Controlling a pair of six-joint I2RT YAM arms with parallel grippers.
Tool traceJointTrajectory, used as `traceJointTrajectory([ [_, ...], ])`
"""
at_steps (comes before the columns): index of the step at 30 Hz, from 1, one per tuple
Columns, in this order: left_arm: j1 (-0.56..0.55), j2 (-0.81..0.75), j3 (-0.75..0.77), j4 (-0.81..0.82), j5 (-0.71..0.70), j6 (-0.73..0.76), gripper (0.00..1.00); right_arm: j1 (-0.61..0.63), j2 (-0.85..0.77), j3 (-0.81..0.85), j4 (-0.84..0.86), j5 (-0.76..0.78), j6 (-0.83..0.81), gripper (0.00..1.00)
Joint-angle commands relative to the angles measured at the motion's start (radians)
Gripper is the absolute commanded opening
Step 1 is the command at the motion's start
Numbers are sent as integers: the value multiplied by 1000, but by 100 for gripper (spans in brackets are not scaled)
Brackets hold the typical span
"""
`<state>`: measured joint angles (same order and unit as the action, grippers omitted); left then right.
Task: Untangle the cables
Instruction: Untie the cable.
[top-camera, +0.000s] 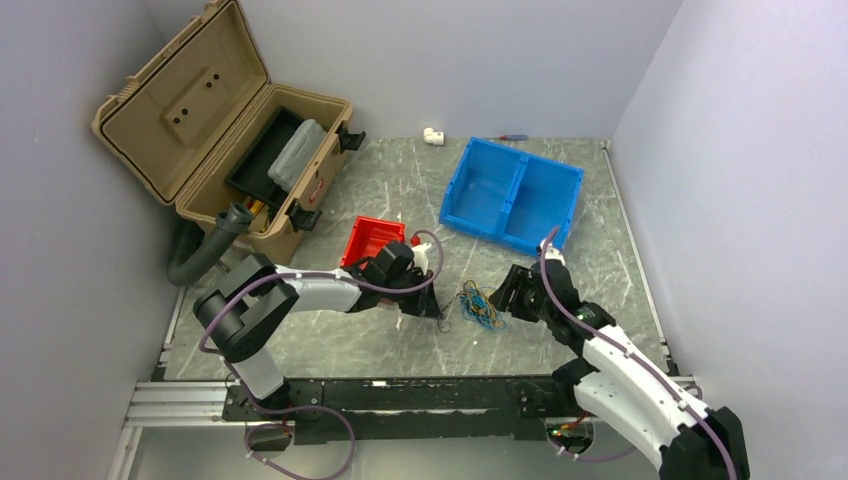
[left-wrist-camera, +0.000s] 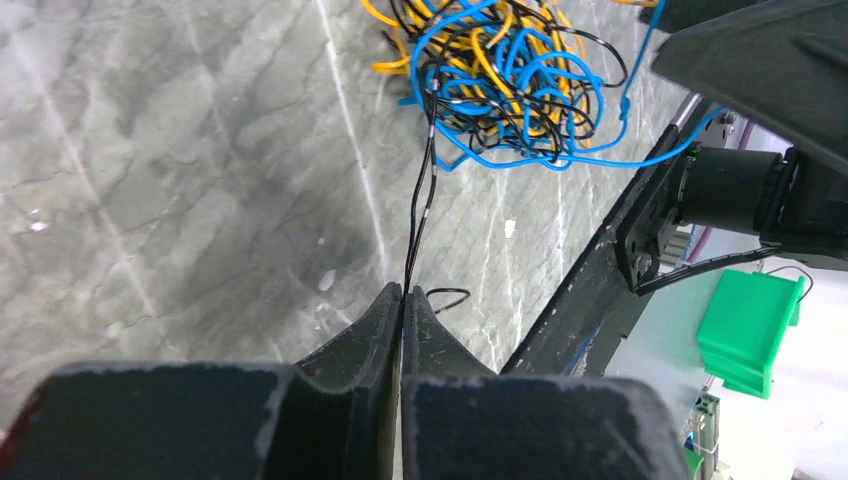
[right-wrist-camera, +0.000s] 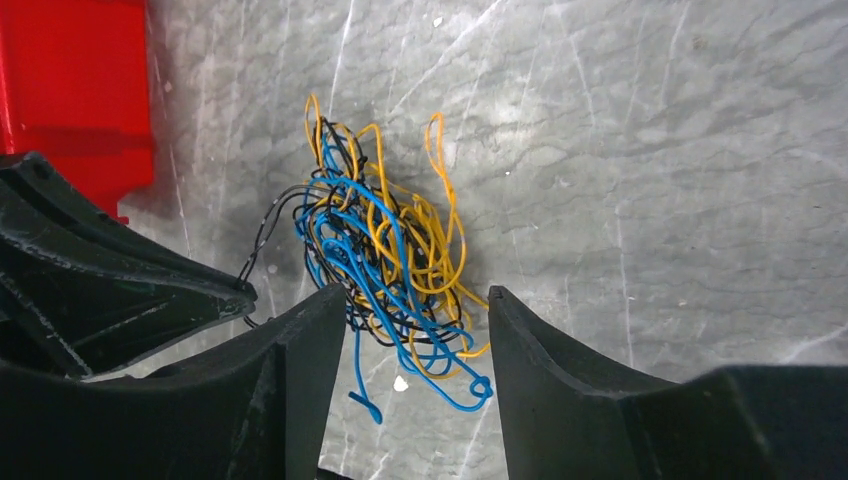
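Overhead view first: cables (top-camera: 481, 308), one small knot of yellow, blue and black wire, flat on the grey table (top-camera: 400, 345) between the two pincers. Left gripper (top-camera: 436, 312) just to the knot's left, right gripper (top-camera: 498, 297) just to its right. Red bin (top-camera: 368, 240) behind the left arm, blue bin (top-camera: 510, 195) further back, open toolbox (top-camera: 230, 140) far left; none of them in play.

Left wrist view: fingers clenched tip to tip on two black strands (left-wrist-camera: 420, 200), drawn fairly straight from the pinch up into the knot. Bulk of the tangle on the table, apart from the fingertips.

Right wrist view: jaws parted, nothing clamped. Lower part of the knot in the gap between the two fingers, a blue end nearest the camera; contact with either finger hard to tell. Left gripper's tip at the left edge, the black strands at its point.

Step in hand, by the look of it: two strands anchored on the left, the bulk not yet taken on the right. Needed next, probably: right jaws closed on the mass and clear of the black strands, then both arms drawn apart slowly, low over the table, to slide the strands out rather than tighten the knot.
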<state>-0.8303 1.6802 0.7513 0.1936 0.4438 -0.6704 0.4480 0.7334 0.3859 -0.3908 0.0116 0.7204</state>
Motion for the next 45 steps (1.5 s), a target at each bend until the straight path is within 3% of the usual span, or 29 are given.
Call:
traceJointTrajectory([
  [1, -20, -27, 48, 6, -34, 8, 13, -2, 62, 9, 108, -105, -30, 60],
  [4, -20, -30, 52, 15, -51, -5, 35, -2, 119, -3, 156, -160, -41, 60],
  [7, -20, -16, 68, 36, -50, -29, 48, -1, 167, -10, 189, -191, -44, 49],
  [10, -22, 25, 110, 40, -49, -65, 49, -2, 184, -18, 210, -212, -38, 34],
  [14, -27, 82, 156, 54, -45, -108, 50, -2, 158, -34, 209, -208, -28, 23],
  [23, -70, 241, 291, 21, -49, -138, 50, -2, 158, -86, 253, -228, 2, 30],
  [28, -91, 310, 378, -49, -61, -121, 40, -2, 172, -104, 275, -205, 24, 32],
  [34, -88, 308, 374, -35, -54, -101, 0, -2, 172, -82, 192, -92, 52, 26],
  [38, -81, 258, 366, -96, -95, -48, 0, -2, 143, -40, 37, 119, 110, 26],
  [45, -80, 161, 378, -358, -300, 89, 0, -2, 72, -29, -67, 256, 210, 27],
])
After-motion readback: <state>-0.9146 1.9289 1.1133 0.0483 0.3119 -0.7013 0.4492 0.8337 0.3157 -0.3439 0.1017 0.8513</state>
